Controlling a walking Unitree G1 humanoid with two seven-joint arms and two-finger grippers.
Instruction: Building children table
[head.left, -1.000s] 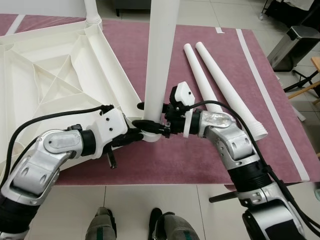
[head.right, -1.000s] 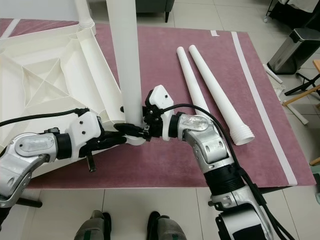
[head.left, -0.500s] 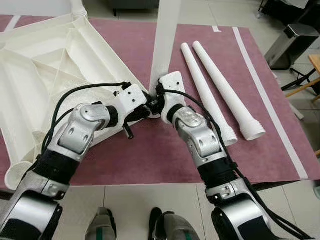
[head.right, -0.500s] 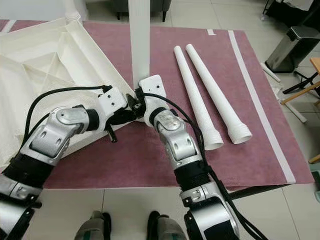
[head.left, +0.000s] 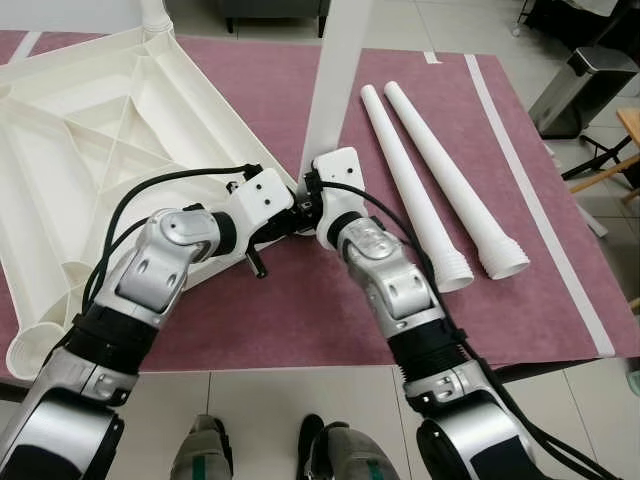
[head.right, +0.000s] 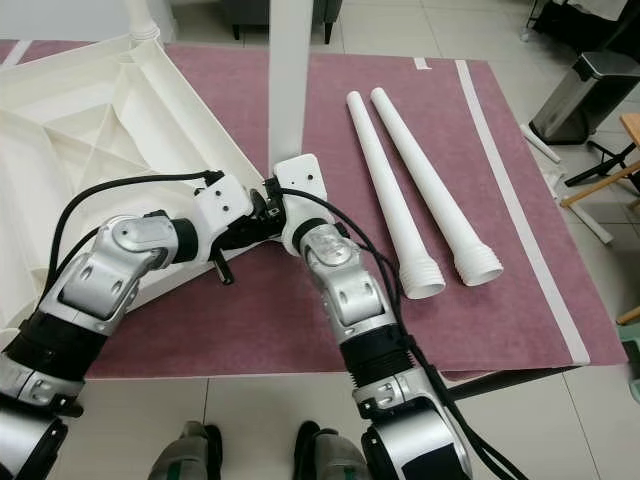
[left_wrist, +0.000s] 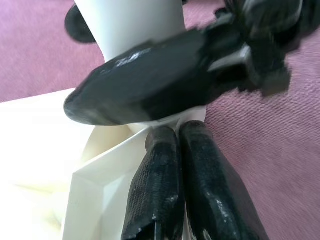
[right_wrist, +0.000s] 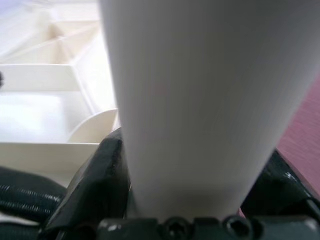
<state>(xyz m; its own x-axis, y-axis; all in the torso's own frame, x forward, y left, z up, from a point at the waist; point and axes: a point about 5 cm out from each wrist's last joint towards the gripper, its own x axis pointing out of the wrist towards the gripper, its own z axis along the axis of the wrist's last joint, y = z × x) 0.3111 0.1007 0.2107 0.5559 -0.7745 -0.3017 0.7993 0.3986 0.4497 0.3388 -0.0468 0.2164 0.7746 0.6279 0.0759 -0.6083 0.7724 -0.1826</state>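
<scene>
Right gripper (right_wrist: 187, 200) clamps upright white leg (head.right: 288, 80) at corner of overturned tabletop (head.left: 110, 130) on maroon mat (head.left: 300, 310). Left gripper (left_wrist: 182, 155), fingers pinching the rim, touches same corner. Two spare legs (head.right: 415, 180) near mat's right edge.

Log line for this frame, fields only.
right gripper shut on upright table leg | left gripper shut at tabletop corner | two spare legs on mat

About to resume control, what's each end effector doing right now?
Left end effector: closed, pinching the rim, at the tabletop corner.
Right end effector: closed on the upright leg.
</scene>
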